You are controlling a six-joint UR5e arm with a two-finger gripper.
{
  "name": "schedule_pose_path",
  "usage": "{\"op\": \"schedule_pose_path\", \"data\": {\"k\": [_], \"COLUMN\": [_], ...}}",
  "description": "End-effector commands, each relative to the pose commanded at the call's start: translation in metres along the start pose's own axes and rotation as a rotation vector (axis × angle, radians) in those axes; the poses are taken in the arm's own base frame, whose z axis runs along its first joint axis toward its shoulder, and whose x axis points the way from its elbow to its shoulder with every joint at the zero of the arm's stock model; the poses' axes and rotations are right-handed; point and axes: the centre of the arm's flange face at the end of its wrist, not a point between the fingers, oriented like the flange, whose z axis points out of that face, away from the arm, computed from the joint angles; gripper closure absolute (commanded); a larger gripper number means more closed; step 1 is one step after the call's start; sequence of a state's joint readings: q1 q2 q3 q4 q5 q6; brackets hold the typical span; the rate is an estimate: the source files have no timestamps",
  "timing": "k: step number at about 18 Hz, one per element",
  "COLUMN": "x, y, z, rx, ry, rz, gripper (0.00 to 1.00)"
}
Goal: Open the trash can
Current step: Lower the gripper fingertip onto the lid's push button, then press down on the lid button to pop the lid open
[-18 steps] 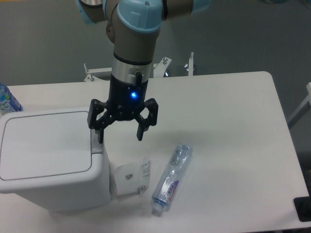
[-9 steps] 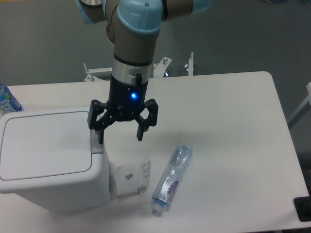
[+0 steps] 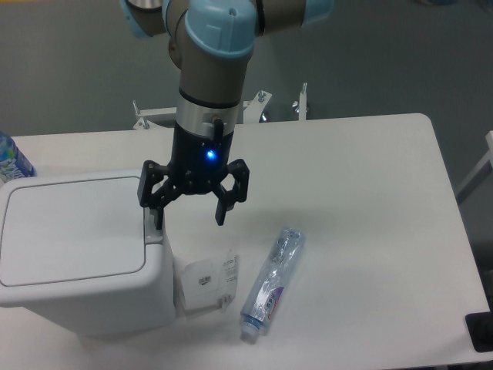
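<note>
The white trash can (image 3: 81, 254) stands at the table's front left, its flat lid down. A small grey latch (image 3: 152, 226) sits at the right edge of the lid. My gripper (image 3: 190, 218) hangs open just right of the lid. Its left fingertip (image 3: 157, 220) is at the latch; whether it touches is unclear. The right finger (image 3: 223, 210) hangs over bare table. Nothing is between the fingers.
A clear plastic bottle (image 3: 272, 281) lies on the table right of the can. A crumpled clear wrapper (image 3: 208, 284) rests against the can's right side. Another bottle (image 3: 11, 160) pokes in at the far left edge. A metal bracket (image 3: 262, 108) stands behind the table.
</note>
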State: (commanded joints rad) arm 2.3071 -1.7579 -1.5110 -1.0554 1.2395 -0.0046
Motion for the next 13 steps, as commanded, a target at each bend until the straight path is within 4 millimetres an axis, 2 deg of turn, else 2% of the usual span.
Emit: {"op": "schedule_pose_path", "data": {"k": [13], "x": [0.0047], "y": [0.0027], "z": [0.0051], "rx": [-0.009], "ry": [0.001], "rz": [0.007], "gripper": [0.0]}}
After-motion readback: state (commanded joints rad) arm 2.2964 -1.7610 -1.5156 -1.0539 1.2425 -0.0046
